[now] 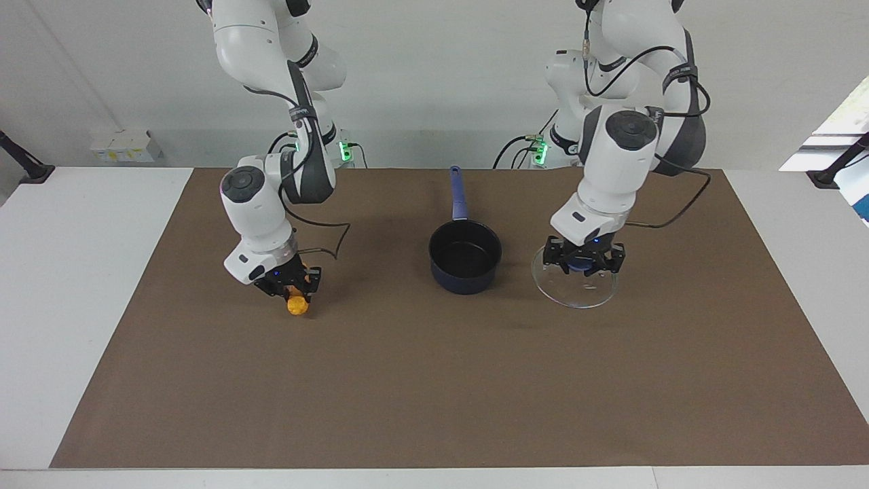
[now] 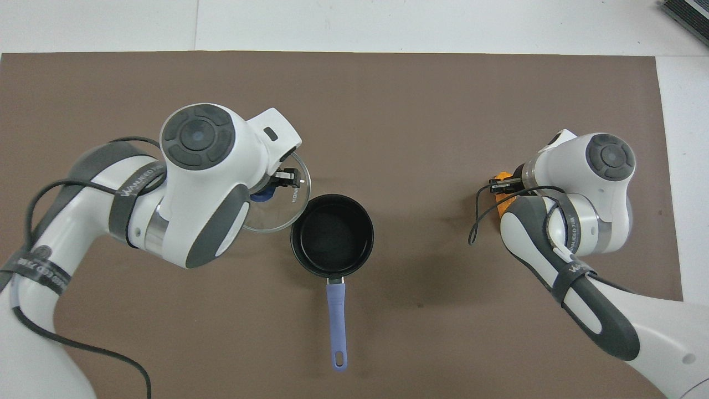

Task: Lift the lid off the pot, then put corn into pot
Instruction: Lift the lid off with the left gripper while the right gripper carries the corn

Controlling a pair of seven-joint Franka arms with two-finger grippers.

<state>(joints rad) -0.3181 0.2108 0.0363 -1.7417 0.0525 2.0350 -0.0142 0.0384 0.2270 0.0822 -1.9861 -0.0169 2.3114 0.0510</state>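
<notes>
The lid (image 1: 576,282) is already off the pot (image 1: 465,257) and is held well above the counter (image 1: 434,380) beside the pot, toward the left arm's end. The left gripper (image 1: 584,261) holds it up with its jaws closed on the blue knob. The pot stands open mid-counter, its handle pointing toward the robots.

The step in hand looks like picking up the corn (image 1: 297,305), which lies well apart from the pot toward the right arm's end. The right gripper (image 1: 290,282) is down on it, jaws straddling the cob, though a firm squeeze is unclear. To do this well, grip near the cob's middle, lift straight up, clear the pot's rim, then release low over the black inside.

The right arm bends down steeply, gripper pointing almost straight down. The left arm leans over the lid and should stay clear of the pot.
</notes>
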